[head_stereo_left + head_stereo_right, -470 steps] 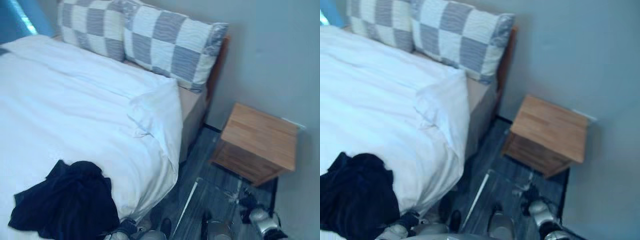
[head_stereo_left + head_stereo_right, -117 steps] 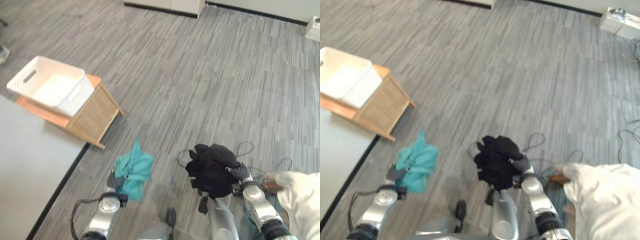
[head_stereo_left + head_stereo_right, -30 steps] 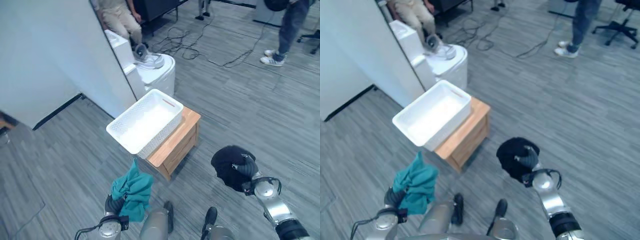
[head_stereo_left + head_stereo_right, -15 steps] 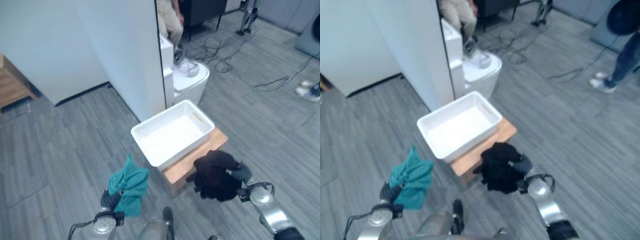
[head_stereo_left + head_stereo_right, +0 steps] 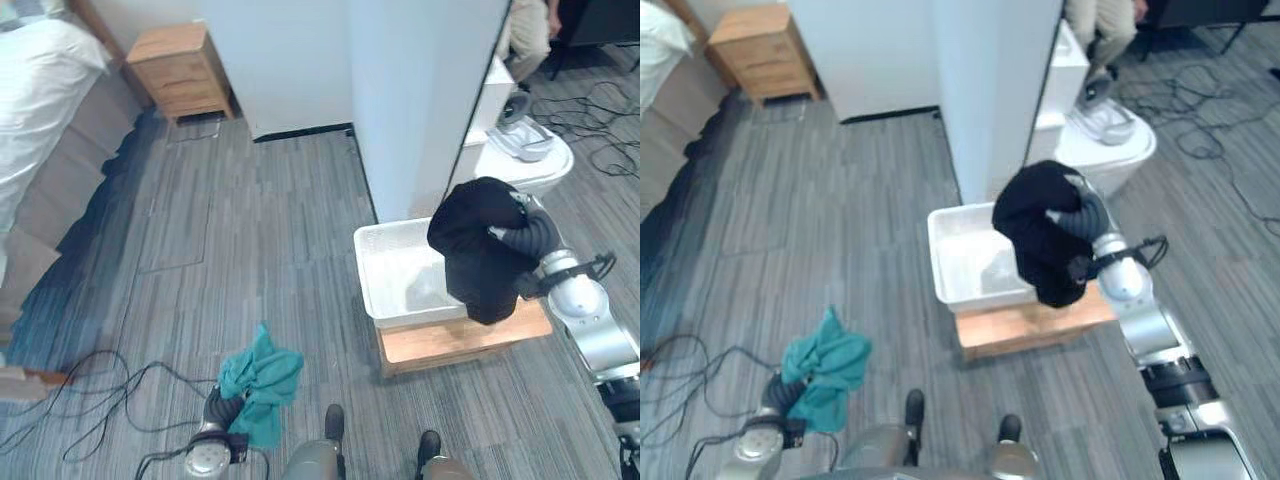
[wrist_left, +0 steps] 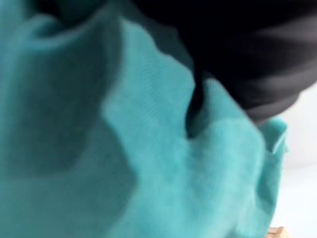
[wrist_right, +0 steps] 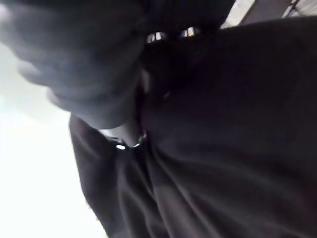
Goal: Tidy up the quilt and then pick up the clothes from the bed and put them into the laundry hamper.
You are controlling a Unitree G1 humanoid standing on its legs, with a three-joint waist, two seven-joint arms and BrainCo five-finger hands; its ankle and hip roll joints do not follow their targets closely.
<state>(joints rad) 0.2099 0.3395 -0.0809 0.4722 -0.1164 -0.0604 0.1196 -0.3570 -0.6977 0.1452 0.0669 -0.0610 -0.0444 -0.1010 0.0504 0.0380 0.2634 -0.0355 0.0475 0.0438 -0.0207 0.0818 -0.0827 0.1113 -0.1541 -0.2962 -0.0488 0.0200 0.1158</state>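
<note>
Now the whole view has swung since half a second ago: the white hamper [image 5: 400, 285] sat near frame centre then, and sits right of centre in the left eye view now, with a bed [image 5: 35, 75] and a wooden nightstand [image 5: 182, 58] showing at upper left. Camera shift accounts for most of that. The real change is the right hand [image 5: 528, 232]. Before, it held the black garment [image 5: 480, 250] low, in front of the hamper's near corner over the wooden stand [image 5: 460, 340]. Now it holds the bundle raised over the hamper's right end, the cloth overlapping the hamper's right rim in both eye views.

Right hand: fingers curled into the top of the black garment. The cloth hangs down from the grip, long axis roughly vertical, bulk at top, narrower end pointing down toward the right rim and stand. Right wrist view shows dark folds close up, white of the hamper behind.

Left hand [image 5: 222, 410]: low at lower centre-left, closed on the teal garment [image 5: 260, 380], as before. The cloth bunches upward from the grip, a peak pointing up; in the left wrist view teal folds lie close against the lens.

A person's legs [image 5: 525, 30] show at the upper right edge.
</note>
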